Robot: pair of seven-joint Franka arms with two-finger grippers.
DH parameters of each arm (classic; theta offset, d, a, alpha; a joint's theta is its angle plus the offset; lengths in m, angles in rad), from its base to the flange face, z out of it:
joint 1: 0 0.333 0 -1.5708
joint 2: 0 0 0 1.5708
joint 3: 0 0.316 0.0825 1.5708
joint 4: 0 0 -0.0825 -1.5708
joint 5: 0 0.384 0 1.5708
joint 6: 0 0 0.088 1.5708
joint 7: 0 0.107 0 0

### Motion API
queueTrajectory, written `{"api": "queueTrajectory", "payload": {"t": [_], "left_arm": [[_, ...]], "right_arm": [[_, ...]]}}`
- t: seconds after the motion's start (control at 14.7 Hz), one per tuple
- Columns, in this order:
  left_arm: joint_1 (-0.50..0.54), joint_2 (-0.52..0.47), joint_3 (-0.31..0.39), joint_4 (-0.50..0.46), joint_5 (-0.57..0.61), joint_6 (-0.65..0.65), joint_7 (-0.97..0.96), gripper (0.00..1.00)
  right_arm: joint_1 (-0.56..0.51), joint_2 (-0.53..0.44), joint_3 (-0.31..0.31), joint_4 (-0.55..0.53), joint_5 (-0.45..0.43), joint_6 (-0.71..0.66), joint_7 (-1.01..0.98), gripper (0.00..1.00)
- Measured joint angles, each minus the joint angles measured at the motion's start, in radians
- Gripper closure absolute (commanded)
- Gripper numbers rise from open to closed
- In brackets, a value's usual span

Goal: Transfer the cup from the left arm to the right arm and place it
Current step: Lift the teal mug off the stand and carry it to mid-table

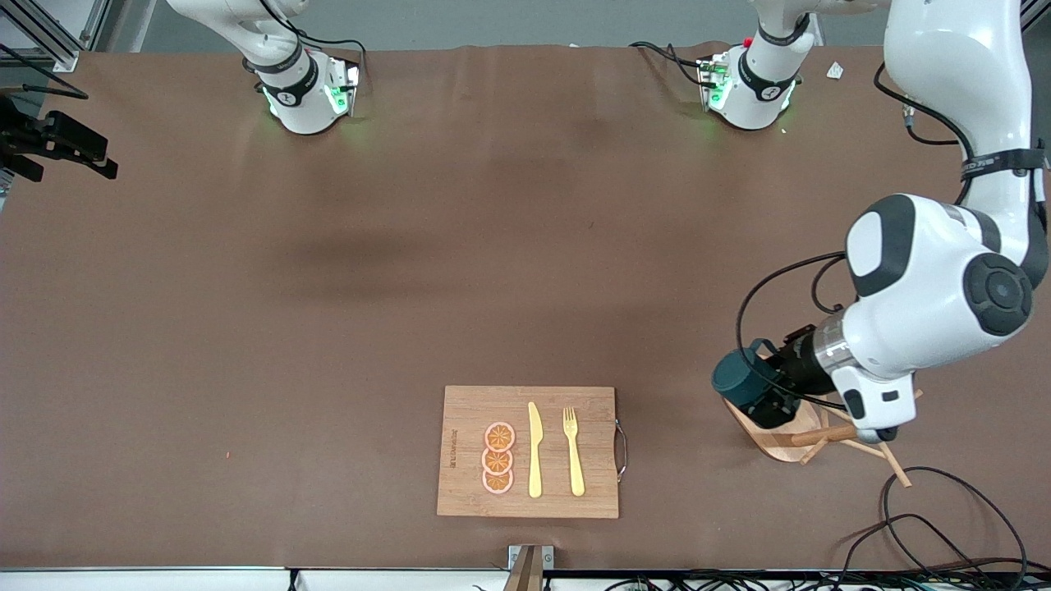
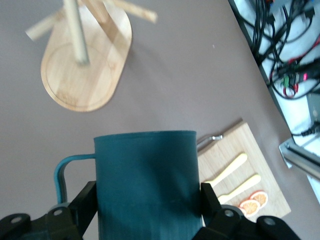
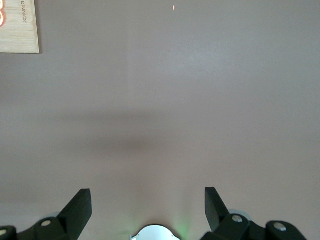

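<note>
Holding the cup (image 2: 145, 185), the left tool (image 1: 768, 392) is clamped across its smooth body, in the air over the wooden mug stand (image 1: 776, 435); the loop handle sticks out to one side, free. Cup: small, rigid, probably light; glazed-looking wall likely slippery, breakable if dropped. Suggested hold for the receiving arm: the exposed upper body or rim, clear of the left tool's fingers (image 2: 82, 202). Right tool (image 3: 148, 210): spread wide, empty, waiting above bare table (image 1: 328, 328) toward the right arm's end from the stand. Cutting board (image 1: 460, 484): on the table near the stand, carrying knife, fork, fruit slices.
</note>
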Motion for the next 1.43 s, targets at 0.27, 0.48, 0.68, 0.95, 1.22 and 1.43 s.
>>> {"api": "queueTrajectory", "payload": {"t": [0.27,0.48,0.68,0.95,1.22,1.43], "left_arm": [[-0.1,0.0,0.002,0.0,0.044,0.002,-0.044,0.33],[-0.2,0.007,0.004,-0.002,0.159,0.028,-0.098,0.33],[-0.3,0.028,0.006,-0.005,0.262,0.074,-0.162,0.33],[-0.428,0.06,0.007,-0.007,0.449,0.09,-0.239,0.34],[-0.567,0.112,0.007,-0.011,0.703,0.09,-0.403,0.34],[-0.663,0.167,0.007,-0.014,0.909,0.091,-0.57,0.34]], "right_arm": [[0.0,0.0,0.0,0.0,0.0,0.0,0.0,0.0],[0.0,0.0,0.0,0.0,0.0,0.0,0.0,0.0],[0.0,0.0,-0.002,0.002,0.0,0.0,0.0,0.0],[-0.002,0.0,-0.007,0.014,0.0,0.0,0.0,0.0],[-0.002,0.003,-0.007,0.013,0.0,0.0,0.001,0.0],[-0.002,0.028,-0.007,0.009,0.001,0.001,0.001,0.0]]}}
